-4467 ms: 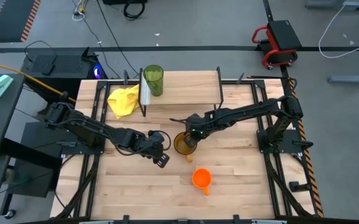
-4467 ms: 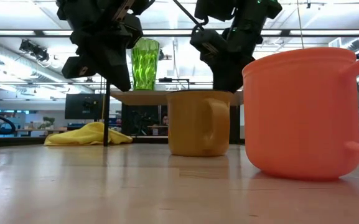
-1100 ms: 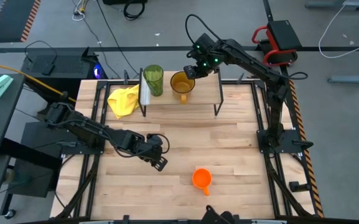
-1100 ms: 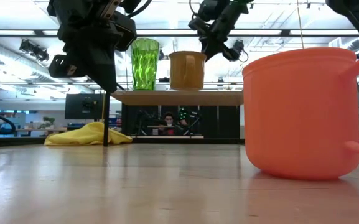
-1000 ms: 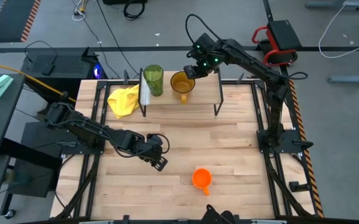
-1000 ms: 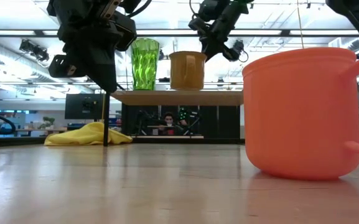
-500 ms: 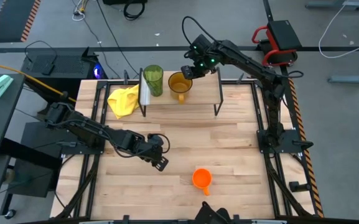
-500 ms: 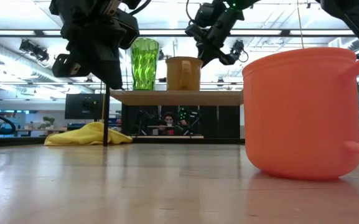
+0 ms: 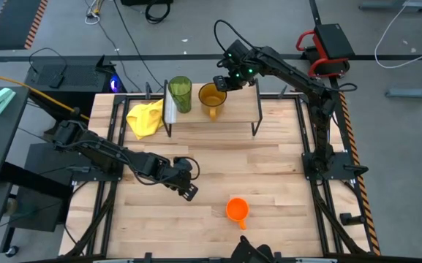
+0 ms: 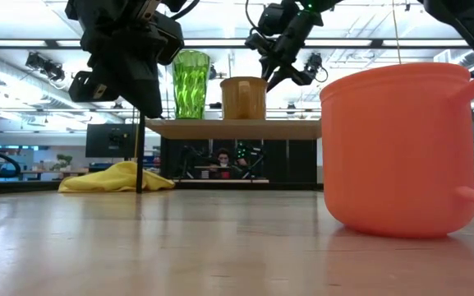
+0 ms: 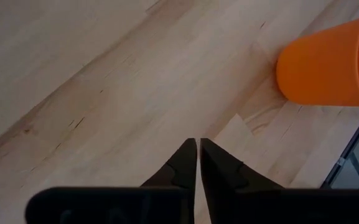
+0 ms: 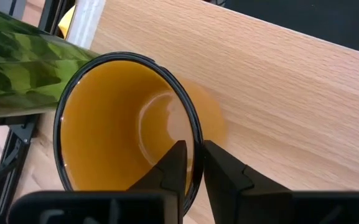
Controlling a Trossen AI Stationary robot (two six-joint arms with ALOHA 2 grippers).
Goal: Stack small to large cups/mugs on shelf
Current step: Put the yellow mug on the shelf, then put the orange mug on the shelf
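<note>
The yellow-brown mug (image 9: 211, 97) stands upright on the shelf (image 9: 241, 98), its handle toward the near edge, beside the green tumbler (image 9: 181, 93) at the shelf's left end. My right gripper (image 9: 222, 82) is at the mug's far-right rim, opening to let it go. The low view shows the mug (image 10: 243, 99) with its base on the shelf top (image 10: 237, 128). The orange mug (image 9: 237, 210) stands on the table near the near edge. My left gripper (image 9: 189, 191) is shut and hovers over the table left of it, touching nothing. My right gripper is letting go of the yellow-brown mug's rim (image 12: 195, 146), on the side away from the tumbler. One finger (image 12: 174, 163) is inside the mug and the other (image 12: 224, 169) outside. The fingers come slanting down from the far right. The mug sits upright with its base on the shelf.
A yellow cloth (image 9: 145, 118) lies on the table left of the shelf. The shelf's right half is bare wood. The orange mug fills the right of the low view (image 10: 401, 148) and shows in the left wrist view (image 11: 328, 65).
My right gripper has moved up and across to the shelf, carrying the yellow-brown mug. The mug was down at the middle of the table and now stands on the shelf, closer to the tumbler. The left arm has kept still.
</note>
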